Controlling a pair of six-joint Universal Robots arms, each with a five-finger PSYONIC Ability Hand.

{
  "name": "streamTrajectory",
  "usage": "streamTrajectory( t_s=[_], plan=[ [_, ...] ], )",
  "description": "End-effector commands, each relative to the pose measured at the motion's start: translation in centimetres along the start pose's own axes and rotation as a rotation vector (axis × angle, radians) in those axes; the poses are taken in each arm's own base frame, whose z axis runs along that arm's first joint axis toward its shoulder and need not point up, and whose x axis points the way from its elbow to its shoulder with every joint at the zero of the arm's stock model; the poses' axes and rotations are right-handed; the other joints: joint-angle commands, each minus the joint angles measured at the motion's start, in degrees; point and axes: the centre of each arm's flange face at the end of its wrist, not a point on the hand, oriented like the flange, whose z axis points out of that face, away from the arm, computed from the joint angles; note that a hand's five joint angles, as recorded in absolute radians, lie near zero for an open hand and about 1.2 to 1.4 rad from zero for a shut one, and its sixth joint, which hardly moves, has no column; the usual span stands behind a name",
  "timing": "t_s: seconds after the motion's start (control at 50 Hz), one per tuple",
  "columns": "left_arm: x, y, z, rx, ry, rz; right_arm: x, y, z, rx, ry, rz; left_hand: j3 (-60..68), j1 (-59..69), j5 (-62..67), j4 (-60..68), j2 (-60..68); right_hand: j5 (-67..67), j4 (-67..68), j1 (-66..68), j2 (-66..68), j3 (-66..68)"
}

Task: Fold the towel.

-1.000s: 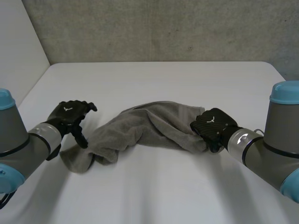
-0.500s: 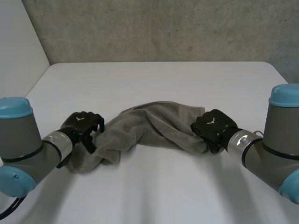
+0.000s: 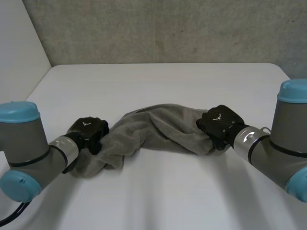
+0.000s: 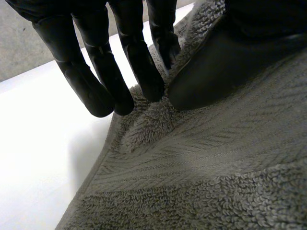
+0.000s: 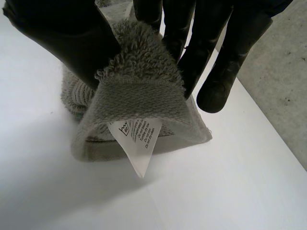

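Observation:
A grey towel (image 3: 153, 129) lies bunched in a long hump across the middle of the white table (image 3: 158, 81). My left hand (image 3: 88, 130) sits on its left end. In the left wrist view the fingers (image 4: 91, 81) and thumb press together into the towel (image 4: 201, 167) and pinch a ridge of pile between them. My right hand (image 3: 218, 123) holds the towel's right end, a little off the table. In the right wrist view its thumb (image 5: 62, 33) and fingers pinch the hemmed edge of the towel (image 5: 139, 91), and a white care label (image 5: 139, 143) hangs below.
A grey wall (image 3: 168, 28) runs behind the table's far edge, and a white panel (image 3: 19, 48) stands at the far left. Bare table lies in front of and behind the towel.
My left hand moved right onto the towel's left end and its spread fingers curled closed on the cloth. The right hand kept its grip and hardly moved.

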Motion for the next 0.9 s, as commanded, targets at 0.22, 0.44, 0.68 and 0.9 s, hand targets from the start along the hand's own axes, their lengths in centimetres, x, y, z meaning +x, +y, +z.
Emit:
streamTrajectory(
  t_s=[0.22, 0.44, 0.68, 0.9],
  plan=[
    [-4.7, -12.4, 3.8, 0.370, -0.257, 0.346, 10.2, -10.0, 4.2, 0.376, 0.400, -0.184, -6.16, -2.31, -14.87, -5.34, -4.78, 4.27, 3.37, 3.89, 3.99, 4.93],
    [-5.8, -26.4, -2.4, 0.798, -0.427, 0.258, 15.9, -18.3, 0.0, 0.811, 0.798, -0.203, -6.16, -2.31, -14.87, -5.34, -4.78, 4.27, 3.37, 3.89, 3.99, 4.93],
    [-2.8, -18.5, 0.5, 0.613, -0.311, 0.203, 10.0, -11.1, 3.6, 0.506, 0.511, -0.128, -6.16, -2.31, -14.87, -5.34, -4.78, 4.27, 3.37, 3.89, 3.99, 4.93],
    [0.2, -4.8, 1.3, 0.349, -0.211, 0.238, 2.6, -1.2, 5.2, 0.108, 0.147, -0.035, -6.16, -2.31, -14.87, -5.34, -4.78, 4.27, 3.37, 3.89, 3.99, 4.93]
  ],
)
